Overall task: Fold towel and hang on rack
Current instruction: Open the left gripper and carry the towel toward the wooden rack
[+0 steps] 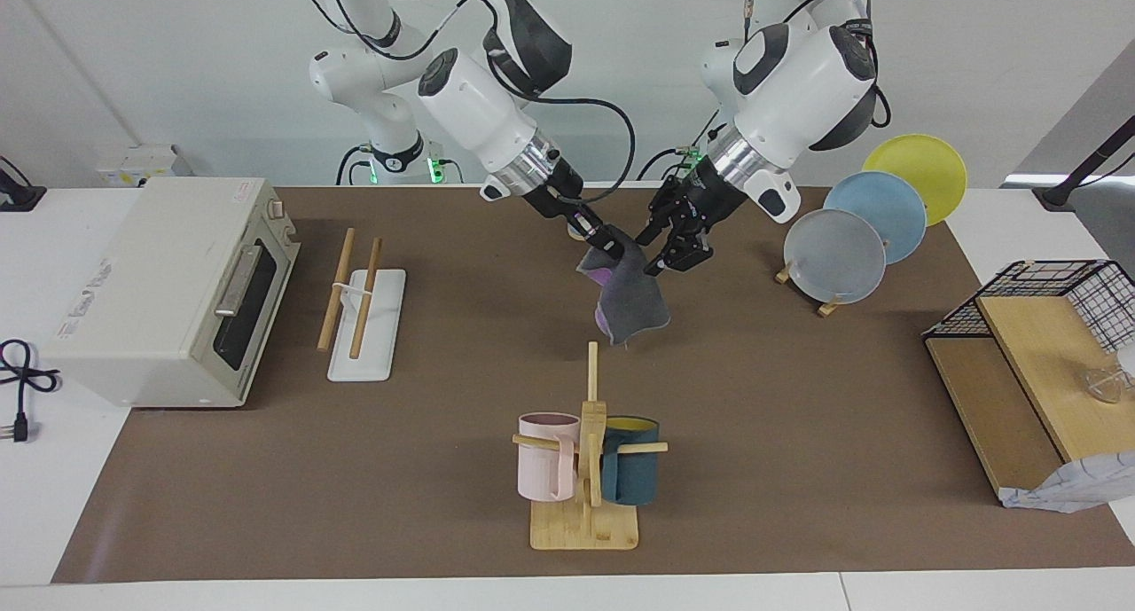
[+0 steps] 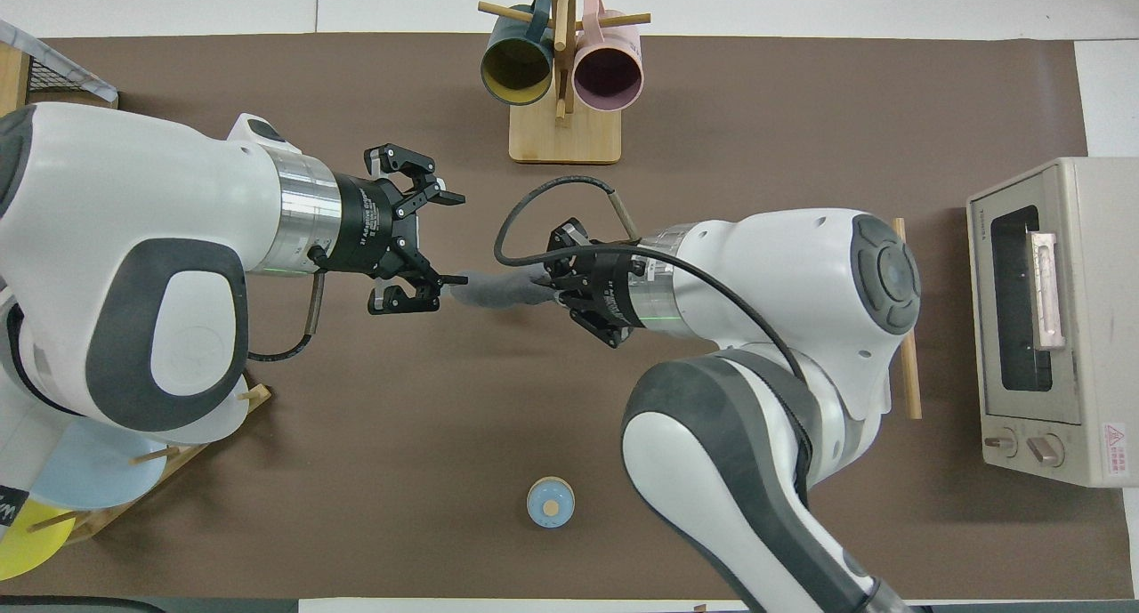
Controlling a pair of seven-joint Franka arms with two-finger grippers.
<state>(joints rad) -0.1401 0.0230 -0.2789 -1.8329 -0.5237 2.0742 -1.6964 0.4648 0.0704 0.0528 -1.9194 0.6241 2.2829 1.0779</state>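
One grip is carrying now — right gripper (image 1: 612, 238) pinching the towel (image 1: 630, 296) aloft, left gripper (image 1: 667, 244) gaping beside it; carrying to the rack (image 1: 363, 309) looks next.

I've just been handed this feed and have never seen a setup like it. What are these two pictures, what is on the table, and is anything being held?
Two white robot arms stand at one table. One picture looks across the table at them; the other looks down from above their own end, so its sides are swapped.

The right gripper is shut on the towel, which hangs below it in the air over the brown mat. The left gripper is open beside the towel, holding nothing.

On the table: the rack with two wooden rails, beside a toaster oven at the right arm's end; a mug tree with a pink and a dark mug, farther from the robots; a stand of plates and a wire basket toward the left arm's end.
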